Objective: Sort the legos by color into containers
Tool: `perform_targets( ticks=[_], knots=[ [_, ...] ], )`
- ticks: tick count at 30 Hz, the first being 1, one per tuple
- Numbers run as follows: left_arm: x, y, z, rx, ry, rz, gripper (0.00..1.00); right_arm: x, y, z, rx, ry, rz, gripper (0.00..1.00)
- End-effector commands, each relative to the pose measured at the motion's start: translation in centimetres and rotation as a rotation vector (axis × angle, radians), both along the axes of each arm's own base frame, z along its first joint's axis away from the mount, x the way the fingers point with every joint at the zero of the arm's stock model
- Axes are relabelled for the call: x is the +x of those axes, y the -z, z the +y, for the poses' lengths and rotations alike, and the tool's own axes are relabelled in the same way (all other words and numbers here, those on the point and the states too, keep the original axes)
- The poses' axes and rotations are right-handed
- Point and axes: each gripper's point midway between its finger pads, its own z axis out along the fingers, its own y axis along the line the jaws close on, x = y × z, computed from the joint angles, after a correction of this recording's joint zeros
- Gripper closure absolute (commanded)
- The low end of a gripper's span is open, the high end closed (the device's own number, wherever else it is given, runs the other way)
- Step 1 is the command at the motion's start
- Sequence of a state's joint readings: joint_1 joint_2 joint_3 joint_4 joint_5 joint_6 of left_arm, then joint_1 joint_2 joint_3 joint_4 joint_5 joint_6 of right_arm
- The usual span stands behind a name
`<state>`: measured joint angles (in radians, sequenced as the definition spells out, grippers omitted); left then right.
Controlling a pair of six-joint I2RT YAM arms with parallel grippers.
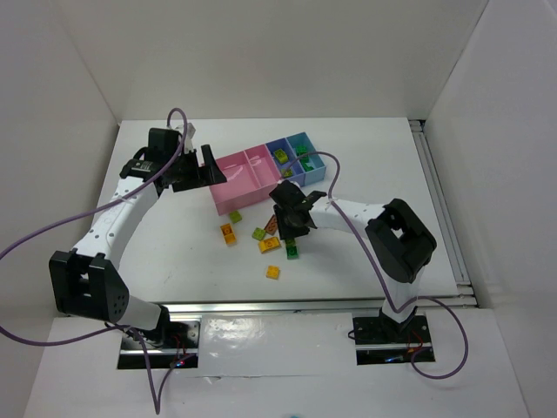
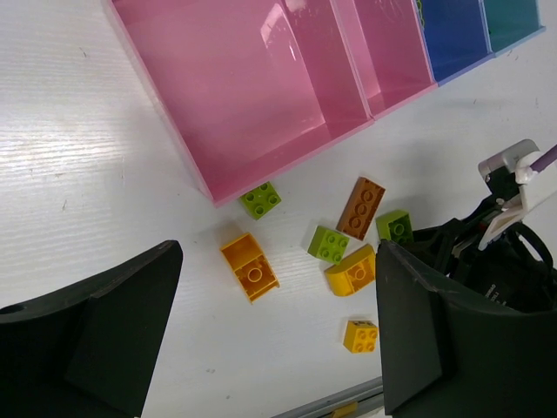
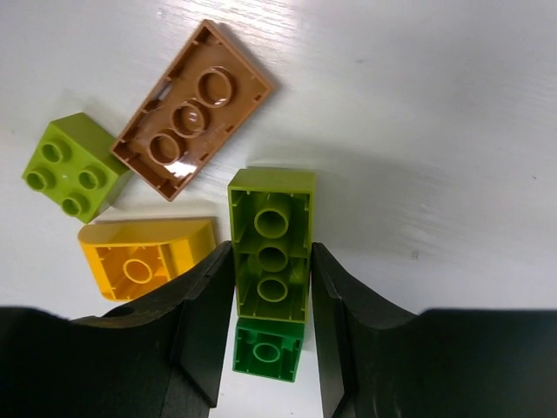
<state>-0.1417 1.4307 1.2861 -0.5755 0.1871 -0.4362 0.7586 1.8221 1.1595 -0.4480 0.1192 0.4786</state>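
Observation:
The joined bins stand at the back centre: two pink bins (image 1: 242, 177), a darker blue bin (image 1: 277, 146) and a light blue bin (image 1: 302, 139), both blue ones holding green bricks. Loose legos lie in front: a lime brick (image 2: 260, 199), an orange-yellow brick (image 2: 250, 267), a lime 2x2 brick (image 3: 67, 165), a brown brick (image 3: 191, 109), a curved yellow brick (image 3: 144, 254) and a small orange brick (image 2: 360, 335). My right gripper (image 3: 271, 252) is shut on a long lime green brick (image 3: 271, 239), with a dark green brick (image 3: 267, 350) right in front of it. My left gripper (image 2: 278, 287) is open and empty above the table, near the pink bins.
White walls enclose the table on the left, back and right. A metal rail (image 1: 287, 305) runs along the near edge. Purple cables (image 1: 52, 228) loop from both arms. The right arm's elbow (image 1: 399, 239) stands to the right of the bricks.

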Motion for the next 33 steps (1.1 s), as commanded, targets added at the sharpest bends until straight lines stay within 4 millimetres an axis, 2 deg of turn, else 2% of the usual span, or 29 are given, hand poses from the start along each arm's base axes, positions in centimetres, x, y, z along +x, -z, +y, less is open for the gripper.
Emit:
perform_targets(
  ticks=[1, 2, 3, 5, 8, 9, 10, 11, 12, 14, 15, 16, 17, 18, 19, 21, 22, 23, 24, 25, 26, 28, 29, 30, 31, 33],
  knots=[
    [0.1, -0.4, 0.4, 0.019, 0.011, -0.032, 0.08, 1.4, -3.0, -0.3, -0.004, 0.029, -0.079, 0.6],
    [0.2, -0.4, 0.5, 0.026, 0.003, -0.033, 0.08, 2.3, -4.7, 0.0, 0.005, 0.028, -0.118, 0.6],
    [0.2, -0.3, 0.6, 0.032, 0.009, -0.036, 0.08, 2.7, -5.2, -0.7, -0.034, 0.039, -0.138, 0.6],
    [0.2, 0.1, 0.9, 0.046, -0.003, -0.029, 0.09, 4.1, -7.5, -0.3, -0.027, 0.048, -0.202, 0.6],
    [0.0, 1.4, 1.0, 0.173, -0.032, 0.002, 0.14, 5.4, -8.9, -0.3, -0.051, 0.066, -0.245, 0.6],
    [0.1, 1.8, 1.4, 0.23, -0.058, 0.017, 0.14, 6.9, -9.8, -0.5, -0.035, 0.096, -0.265, 0.6],
    [-0.1, 2.5, 1.0, 0.253, -0.046, 0.041, 0.14, 7.5, -10.1, -0.5, -0.018, 0.113, -0.265, 0.6],
    [-0.1, 2.3, 1.1, 0.261, -0.051, 0.043, 0.14, 8.1, -9.9, -0.5, -0.021, 0.122, -0.262, 0.6],
    [-0.3, 2.4, 1.2, 0.263, -0.05, 0.052, 0.12, 9.1, -11.3, -0.2, 0.008, 0.135, -0.294, 0.6],
    [-0.9, 2.9, 0.9, 0.239, -0.056, 0.071, 0.12, 11.2, -11.5, -0.4, 0.018, 0.158, -0.318, 0.6],
    [-1.0, 2.9, 0.7, 0.231, -0.049, 0.073, 0.11, 12.4, -12.7, 0.0, 0.043, 0.173, -0.348, 0.6],
    [-1.3, 3.3, 0.5, 0.217, -0.048, 0.09, 0.11, 13.6, -12.0, -0.4, 0.031, 0.177, -0.339, 0.6],
    [-1.3, 3.3, 0.5, 0.21, -0.056, 0.093, 0.11, 14.4, -12.1, -0.3, 0.034, 0.186, -0.345, 0.6],
    [-1.6, 3.7, 0.4, 0.205, -0.048, 0.105, 0.11, 15.2, -12.2, -0.4, 0.03, 0.184, -0.355, 0.6],
    [-1.6, 3.7, 0.1, 0.188, -0.045, 0.109, 0.11, 16.1, -13.3, 0.1, 0.03, 0.166, -0.377, 0.6],
    [-1.5, 3.9, -0.4, 0.165, -0.037, 0.115, 0.11, 17.9, -12.7, -1.4, -0.03, 0.2, -0.394, 0.59],
    [-1.6, 4.2, -0.9, 0.145, -0.016, 0.129, 0.11, 18.2, -12.9, -1.4, -0.032, 0.188, -0.408, 0.57],
    [-1.4, 4.0, -1.2, 0.129, -0.017, 0.12, 0.11, 19.3, -12.6, -1.8, -0.024, 0.177, -0.42, 0.57],
    [-1.3, 4.4, -1.2, 0.132, -0.017, 0.13, 0.11, 19.7, -12.7, -1.6, -0.017, 0.178, -0.429, 0.57],
    [-1.1, 3.9, -1.3, 0.129, -0.017, 0.118, 0.11, 20.0, -11.5, -2.1, -0.032, 0.188, -0.412, 0.56],
    [-1.0, 4.3, -1.3, 0.132, -0.017, 0.13, 0.11, 21.2, -12.4, -2.1, -0.016, 0.194, -0.445, 0.56],
    [-0.5, 3.8, -1.4, 0.134, -0.01, 0.112, 0.11, 21.7, -11.5, -1.1, 0.003, 0.167, -0.436, 0.56],
    [-0.4, 4.2, -1.4, 0.137, -0.009, 0.123, 0.11, 22.3, -11.9, -0.6, 0.015, 0.155, -0.452, 0.56],
    [-0.2, 4.2, -1.4, 0.143, -0.002, 0.12, 0.1, 22.6, -11.7, -0.7, 0.004, 0.166, -0.458, 0.55],
    [-0.4, 4.3, -1.4, 0.145, -0.002, 0.129, 0.1, 23.0, -10.8, -0.7, -0.011, 0.171, -0.451, 0.55],
    [-0.4, 4.3, -1.6, 0.137, 0.005, 0.131, 0.08, 24.1, -11.3, -0.8, -0.002, 0.184, -0.469, 0.55]
  ],
)
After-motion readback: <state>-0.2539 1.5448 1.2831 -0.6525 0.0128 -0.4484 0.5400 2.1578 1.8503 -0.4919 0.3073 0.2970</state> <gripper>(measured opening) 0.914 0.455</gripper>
